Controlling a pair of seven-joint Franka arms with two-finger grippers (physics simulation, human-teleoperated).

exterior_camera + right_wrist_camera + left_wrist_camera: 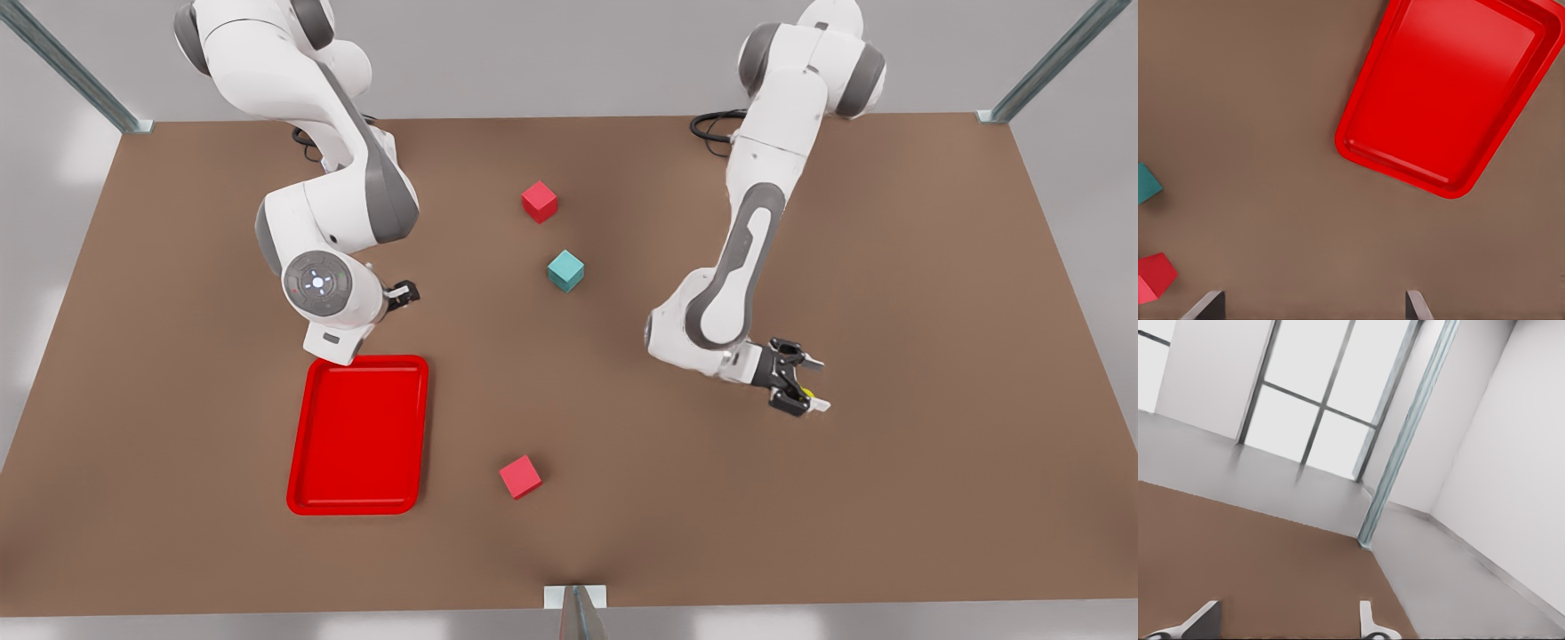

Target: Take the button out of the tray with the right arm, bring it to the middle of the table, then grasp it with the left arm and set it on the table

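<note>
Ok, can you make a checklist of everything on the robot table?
Surface: brown table, flat.
Job's things: red tray, nothing in it; button, a yellow speck at the left gripper.
Clutter: two red cubes, one teal cube.
Grippers: left gripper above the table, front view's right; right gripper near the tray, fingers open.
Cables: black cables by the arm bases.
Surroundings: metal posts, grey walls, windows.

Lighting: bright, even, diffuse. Shadows: faint, soft under cubes. Glare: glossy streaks on tray (1451,100). Window (1318,393) beyond left gripper (1288,620) overexposed. Render mildly soft.
</note>
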